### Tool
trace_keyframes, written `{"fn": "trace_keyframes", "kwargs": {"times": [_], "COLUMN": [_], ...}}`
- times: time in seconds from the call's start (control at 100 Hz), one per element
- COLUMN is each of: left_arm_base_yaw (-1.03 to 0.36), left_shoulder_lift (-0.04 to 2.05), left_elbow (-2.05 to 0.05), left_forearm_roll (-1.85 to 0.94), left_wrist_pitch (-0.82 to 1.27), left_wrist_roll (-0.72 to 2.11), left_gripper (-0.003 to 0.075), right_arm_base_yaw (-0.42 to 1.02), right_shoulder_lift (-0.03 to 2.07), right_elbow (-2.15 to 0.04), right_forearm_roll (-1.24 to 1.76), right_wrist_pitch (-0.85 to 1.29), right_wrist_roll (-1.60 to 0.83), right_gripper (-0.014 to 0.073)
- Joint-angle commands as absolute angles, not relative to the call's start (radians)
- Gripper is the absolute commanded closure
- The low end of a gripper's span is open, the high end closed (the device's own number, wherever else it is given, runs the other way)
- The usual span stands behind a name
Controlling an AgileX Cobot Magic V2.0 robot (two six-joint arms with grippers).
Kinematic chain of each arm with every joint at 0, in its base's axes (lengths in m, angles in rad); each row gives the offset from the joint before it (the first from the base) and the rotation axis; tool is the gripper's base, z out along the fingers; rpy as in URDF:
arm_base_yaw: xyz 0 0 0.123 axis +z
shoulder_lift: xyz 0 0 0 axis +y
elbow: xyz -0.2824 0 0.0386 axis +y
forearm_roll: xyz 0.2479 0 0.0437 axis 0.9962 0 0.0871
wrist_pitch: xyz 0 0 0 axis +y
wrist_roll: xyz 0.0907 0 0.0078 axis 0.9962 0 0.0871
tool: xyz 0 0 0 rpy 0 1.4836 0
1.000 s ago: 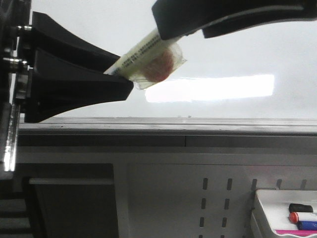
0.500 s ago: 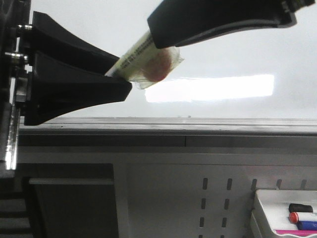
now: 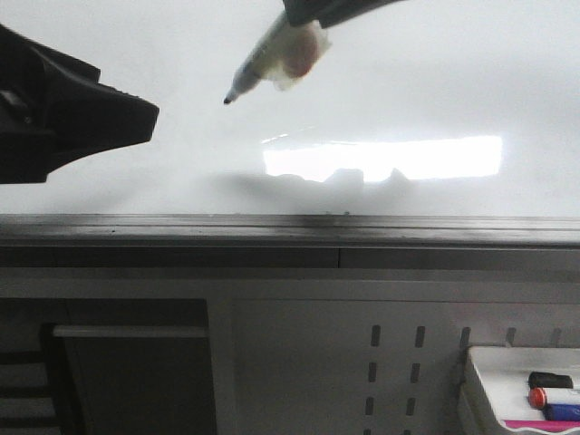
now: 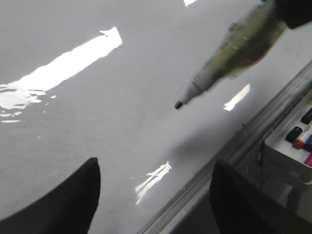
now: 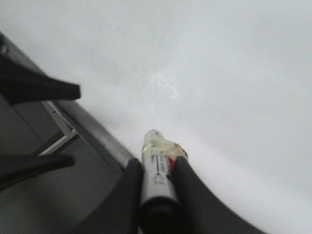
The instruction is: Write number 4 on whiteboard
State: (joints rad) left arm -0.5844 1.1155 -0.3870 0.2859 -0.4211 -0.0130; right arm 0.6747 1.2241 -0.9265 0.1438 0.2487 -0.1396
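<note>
The whiteboard (image 3: 453, 82) fills the upper front view, glossy with a bright glare band, and no number 4 or any other stroke shows on it. My right gripper (image 3: 313, 14) is shut on a white marker (image 3: 276, 54) wrapped in clear tape. The marker's bare dark tip (image 3: 227, 100) points down-left, close in front of the board. The right wrist view shows the marker (image 5: 157, 165) clamped between both fingers. My left gripper (image 3: 136, 118) is at the left, apart from the marker. In the left wrist view its jaws (image 4: 155, 165) stand wide open and empty, with the marker (image 4: 234, 53) beyond them.
A dark grey ledge (image 3: 362, 237) runs along the board's lower edge. Below it is a perforated grey panel. A small white tray (image 3: 494, 381) with several markers sits at the lower right and also shows in the left wrist view (image 4: 280, 151).
The left gripper has let go of the marker's tip end and drawn back to the left. The right gripper has moved the marker away, and its tip now shows bare.
</note>
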Motion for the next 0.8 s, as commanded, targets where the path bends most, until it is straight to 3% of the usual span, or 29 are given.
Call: {"fn": "trace_keyframes", "kwargs": {"times": [0.0,0.23,0.79], "left_arm_base_yaw": [-0.589,-0.589,-0.589], "left_shoulder_lift": [1.086,1.081,1.081], "left_elbow": [-0.409,-0.409,-0.408], "left_forearm_roll": [0.258,0.253,0.253], "left_wrist_pitch": [-0.477,-0.477,-0.474], "left_wrist_roll": [-0.024,-0.024,-0.024], "left_gripper": [0.0272,0.0274,0.0280], "right_arm_base_yaw": [0.639,0.592,0.599], "right_shoulder_lift": [1.257,1.382,1.377], "right_elbow": [-1.042,-1.186,-1.104], "right_forearm_roll": [0.101,0.072,0.090], "right_wrist_pitch": [0.219,0.236,0.356], "right_wrist_roll": [-0.147,-0.147,-0.147], "right_gripper": [0.0660,0.0660,0.0658]}}
